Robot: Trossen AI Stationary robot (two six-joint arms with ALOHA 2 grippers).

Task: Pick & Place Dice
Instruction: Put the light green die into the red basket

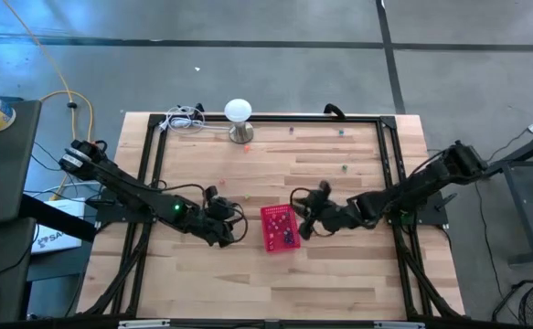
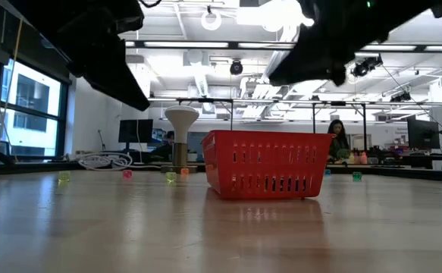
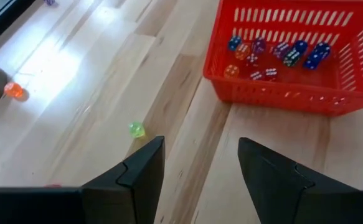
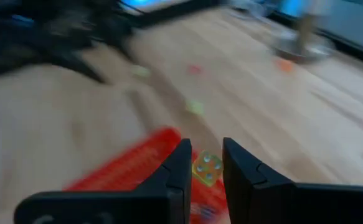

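The red basket (image 1: 280, 228) stands mid-table and holds several blue, purple, orange and red dice (image 3: 281, 55). My right gripper (image 4: 206, 152) hovers by the basket's right edge (image 1: 304, 217), shut on a yellow die (image 4: 207, 168). My left gripper (image 3: 200, 155) is open and empty, just left of the basket (image 1: 229, 225). A green die (image 3: 136, 129) and an orange die (image 3: 13, 91) lie loose on the wood beyond it. More loose dice (image 2: 170, 177) sit scattered on the far half of the table. My right gripper pinches the yellow die (image 4: 207, 169) between its two fingers (image 4: 180, 163), one on each opposite face. The die is lifted clear, with the red basket (image 4: 137, 162) under and just ahead of it.
A white dome-topped lamp on a metal base (image 1: 239, 114) stands near the far edge, with a coil of white cable (image 1: 186, 119) to its left. A black frame (image 1: 152, 164) runs along the table's sides. A person (image 2: 337, 138) sits in the room behind.
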